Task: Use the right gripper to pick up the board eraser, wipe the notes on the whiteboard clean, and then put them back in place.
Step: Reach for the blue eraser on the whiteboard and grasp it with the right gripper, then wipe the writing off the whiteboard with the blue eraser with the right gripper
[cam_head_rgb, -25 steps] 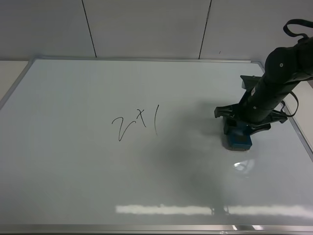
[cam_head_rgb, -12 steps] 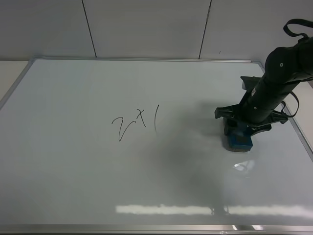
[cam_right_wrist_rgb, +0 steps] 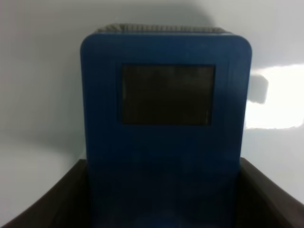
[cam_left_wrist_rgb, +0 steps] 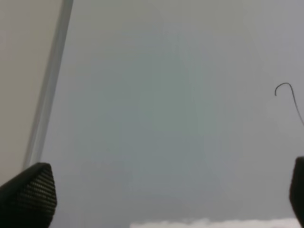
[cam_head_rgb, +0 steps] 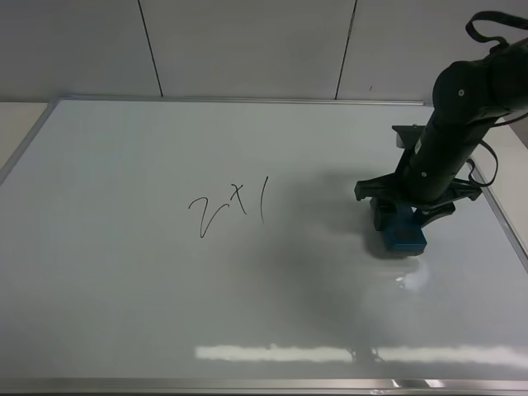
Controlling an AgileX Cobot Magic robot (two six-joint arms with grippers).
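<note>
Whole notes point(cam_head_rgb: 229, 208) overhead; one stroke point(cam_left_wrist_rgb: 289, 97), left wrist

I see the whiteboard point(cam_head_rgb: 124, 289) lying flat, glossy white in a thin silver frame. The notes point(cam_head_rgb: 229, 208), thin black strokes reading roughly "2 x 1", sit just off centre toward 9 o'clock, unwiped. My right gripper point(cam_head_rgb: 400, 216) is clamped on the teal-blue board eraser point(cam_head_rgb: 404, 238), dark grey patch up, at the board's 3 o'clock, well apart from the notes.

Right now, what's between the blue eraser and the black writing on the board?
Nothing stands there. In the exterior high view, only bare, shadowed whiteboard runs from the board eraser to the notes.
</note>
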